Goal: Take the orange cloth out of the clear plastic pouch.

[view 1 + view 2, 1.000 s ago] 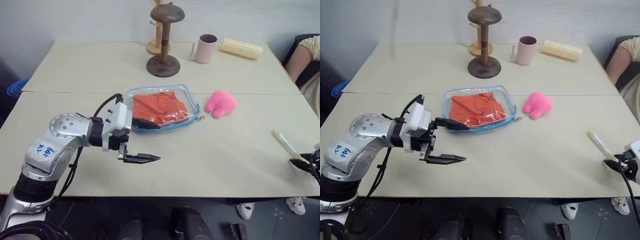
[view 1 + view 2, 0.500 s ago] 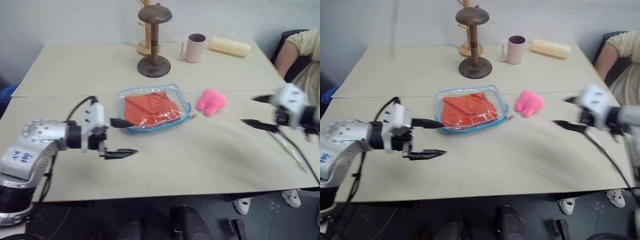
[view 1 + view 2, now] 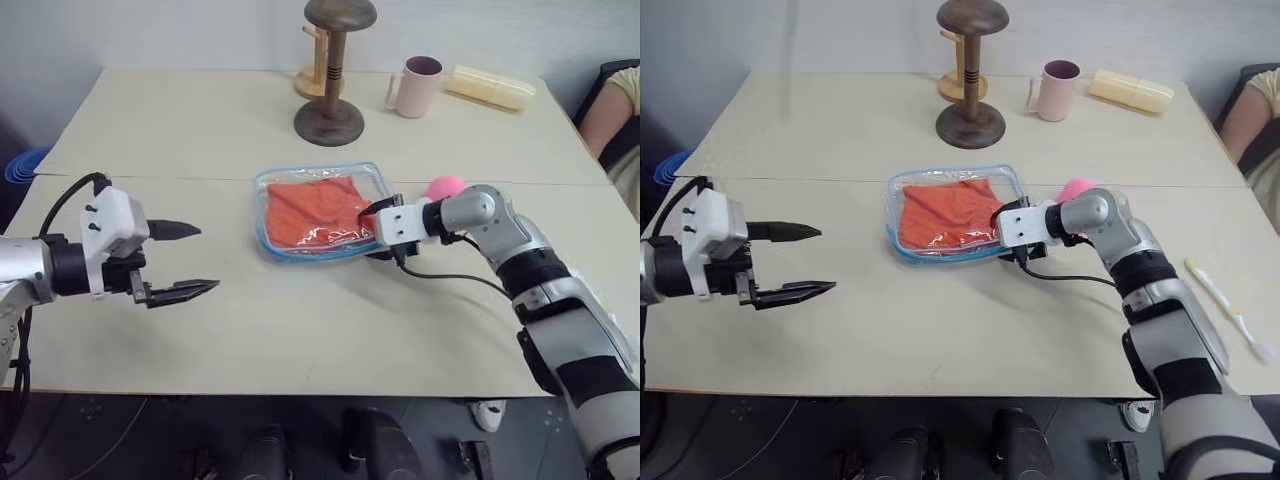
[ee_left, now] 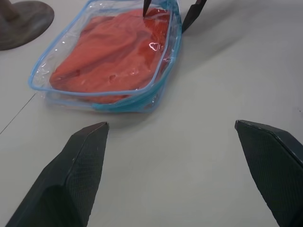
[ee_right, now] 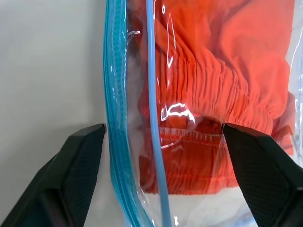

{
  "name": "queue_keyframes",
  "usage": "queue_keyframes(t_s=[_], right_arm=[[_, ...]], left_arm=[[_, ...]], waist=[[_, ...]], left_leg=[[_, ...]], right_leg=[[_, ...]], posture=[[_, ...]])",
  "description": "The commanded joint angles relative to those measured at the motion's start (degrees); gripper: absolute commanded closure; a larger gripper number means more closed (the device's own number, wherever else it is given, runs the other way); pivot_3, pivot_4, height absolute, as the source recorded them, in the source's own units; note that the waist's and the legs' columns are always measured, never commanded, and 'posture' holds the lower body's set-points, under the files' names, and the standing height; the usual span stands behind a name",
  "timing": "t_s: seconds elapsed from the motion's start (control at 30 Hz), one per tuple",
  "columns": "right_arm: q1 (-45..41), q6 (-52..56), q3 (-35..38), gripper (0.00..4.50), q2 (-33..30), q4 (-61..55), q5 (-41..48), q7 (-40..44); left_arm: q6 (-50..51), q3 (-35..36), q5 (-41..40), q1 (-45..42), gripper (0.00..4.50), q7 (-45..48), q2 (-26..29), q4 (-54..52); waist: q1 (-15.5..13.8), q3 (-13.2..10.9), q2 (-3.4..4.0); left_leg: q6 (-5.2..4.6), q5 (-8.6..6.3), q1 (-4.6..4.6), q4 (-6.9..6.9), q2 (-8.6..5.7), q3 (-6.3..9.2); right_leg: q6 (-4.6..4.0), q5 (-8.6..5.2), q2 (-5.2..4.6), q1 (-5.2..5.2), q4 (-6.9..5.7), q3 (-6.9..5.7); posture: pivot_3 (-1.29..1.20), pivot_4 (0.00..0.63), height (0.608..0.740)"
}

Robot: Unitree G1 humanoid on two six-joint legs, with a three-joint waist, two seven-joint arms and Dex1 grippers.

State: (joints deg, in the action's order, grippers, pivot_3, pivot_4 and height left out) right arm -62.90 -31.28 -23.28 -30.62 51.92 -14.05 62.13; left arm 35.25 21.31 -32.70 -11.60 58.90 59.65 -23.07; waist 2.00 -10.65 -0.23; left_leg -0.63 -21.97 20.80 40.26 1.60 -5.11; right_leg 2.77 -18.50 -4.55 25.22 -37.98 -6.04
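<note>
Left eye view has the pouch [image 3: 322, 210] lying flat near the middle of the table [image 3: 300, 330], its blue zipper trim running round the edge. The cloth [image 3: 312, 212] sits inside it, wrinkled and filling most of the bag. From the pouch, a dark wooden stand [image 3: 331, 70] rises at 12 o'clock, a pink mug [image 3: 417, 86] and a pale yellow case [image 3: 485, 87] stand at about 1 o'clock near the far edge, and a pink plush [image 3: 446, 187] lies just beside the pouch at 3 o'clock, partly behind the right arm.

The right gripper [image 3: 374, 228] is at the pouch's 3 o'clock edge, pointing toward 9 o'clock. Right wrist view shows its two fingers spread fairly wide, one outside the blue trim over bare table and the other over the clear film with the cloth's gathered seam below; nothing is pinched between them. Left wrist view shows those two black tips at the pouch's far end, one down on the film.

The left gripper [image 3: 185, 262] hangs above the table at 9 o'clock from the pouch, well apart from it, fingers wide and empty. A toothbrush [image 3: 1220, 305] lies at 4 o'clock near the table's right edge. A person's arm [image 3: 612, 110] shows at the far right.
</note>
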Motion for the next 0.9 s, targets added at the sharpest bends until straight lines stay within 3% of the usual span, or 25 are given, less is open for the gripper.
queue_keyframes(t_s=[0.03,0.3,0.4,0.57,0.73,0.9], right_arm=[[-0.9,-2.1,1.2,1.69,0.3,1.5,1.2,2.5],[2.5,-2.1,2.0,4.37,-0.5,-2.0,3.1,6.4],[5.7,3.9,2.7,4.45,-1.3,-8.7,5.3,9.3],[17.6,30.3,4.8,4.45,-5.6,-35.9,8.6,12.4],[25.6,56.7,8.0,4.45,-5.6,-58.2,7.7,5.3],[26.7,75.5,9.1,4.45,-4.8,-71.8,9.5,0.4]], left_arm=[[0.9,1.6,-1.2,0.8,0.0,-1.7,-0.3,-3.2],[0.9,-0.5,-2.2,-1.1,0.0,-1.7,-0.3,-3.0],[0.9,-2.2,-2.6,-3.1,0.0,-1.2,-0.3,-2.6],[1.5,-5.6,-4.1,-5.9,0.0,-0.4,-1.0,-3.7],[1.3,-9.2,-5.0,-7.2,0.0,0.0,-2.2,-5.5],[0.7,-11.5,-4.9,-9.0,0.0,1.0,-3.0,-4.8]], waist=[[0.0,0.0,0.0],[0.2,0.0,0.0],[0.1,0.0,0.0],[-0.5,0.0,-0.02],[-0.4,0.0,-0.02],[-0.4,0.0,-0.02]], left_leg=[[0.02,0.01,0.0,0.0,0.03,0.0],[0.06,0.03,-0.05,0.0,0.05,-0.01],[0.06,0.03,-0.05,0.0,0.05,-0.01],[0.06,0.03,-0.05,-0.02,0.05,0.03],[0.07,0.03,-0.06,-0.02,0.04,0.0],[0.11,0.06,-0.08,-0.01,0.04,-0.03]], right_leg=[[0.0,0.0,0.03,0.0,-0.01,0.0],[0.0,0.0,0.04,0.0,-0.07,0.02],[0.0,0.0,0.04,-0.01,-0.08,0.02],[0.0,0.0,0.05,-0.01,-0.09,0.02],[0.0,0.0,0.05,0.0,-0.1,0.05],[0.0,0.0,0.09,0.0,-0.11,0.07]], posture=[[0.0,0.15,0.74],[0.0,0.15,0.74],[0.0,0.15,0.74],[0.0,0.15,0.74],[0.0,0.15,0.74],[0.0,0.15,0.74]])
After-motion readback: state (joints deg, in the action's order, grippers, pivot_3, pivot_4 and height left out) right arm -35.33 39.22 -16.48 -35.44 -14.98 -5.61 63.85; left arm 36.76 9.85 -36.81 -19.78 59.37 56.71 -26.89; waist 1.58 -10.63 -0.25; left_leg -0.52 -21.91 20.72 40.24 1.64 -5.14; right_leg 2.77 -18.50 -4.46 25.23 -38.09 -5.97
